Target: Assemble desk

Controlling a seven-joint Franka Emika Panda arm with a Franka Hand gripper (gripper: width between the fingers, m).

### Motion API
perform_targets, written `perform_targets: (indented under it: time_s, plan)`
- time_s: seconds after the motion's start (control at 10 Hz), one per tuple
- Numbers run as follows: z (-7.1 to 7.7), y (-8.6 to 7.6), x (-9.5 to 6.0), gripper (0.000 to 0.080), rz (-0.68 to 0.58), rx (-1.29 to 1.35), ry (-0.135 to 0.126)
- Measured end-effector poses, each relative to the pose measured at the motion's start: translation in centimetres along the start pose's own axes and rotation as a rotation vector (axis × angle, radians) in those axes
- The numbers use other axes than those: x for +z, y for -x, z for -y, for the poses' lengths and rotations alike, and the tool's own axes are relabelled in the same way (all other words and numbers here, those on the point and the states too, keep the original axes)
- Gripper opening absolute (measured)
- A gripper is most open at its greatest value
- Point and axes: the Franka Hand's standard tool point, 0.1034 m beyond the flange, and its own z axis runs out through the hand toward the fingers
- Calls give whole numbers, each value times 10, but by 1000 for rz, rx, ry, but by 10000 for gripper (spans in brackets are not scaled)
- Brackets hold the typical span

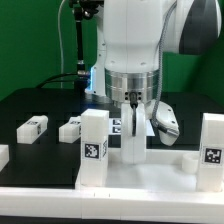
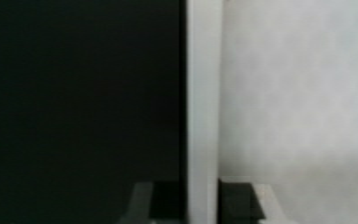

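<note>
Tabletop: two seated legs stand upright.
End effector: closing on tabletop's rim.
Technique: grip the rim, then slide the tabletop.

Exterior camera low, close, frontal, arm at 12 o'clock; wrist camera close above the tabletop's rim.

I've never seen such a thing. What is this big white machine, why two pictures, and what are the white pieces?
The white machine is a robot arm; its gripper, a two-finger claw, points down. One picture comes from a camera off the arm, the other from a camera on its wrist. The gripper seems closed on the rim of the white tabletop. Two legs stand on it already; loose legs lie on the black table.
</note>
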Motion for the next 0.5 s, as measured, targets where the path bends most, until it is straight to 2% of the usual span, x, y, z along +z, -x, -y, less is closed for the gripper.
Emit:
perform_targets:
  time_s: [0.2,0.3,0.5]
  plan:
    - [0,0,0,75,0,-3,0]
    - [-3,-6,-2,75,2,-26,-3]
    - [-15,-18,-6,75,5,-62,-2]
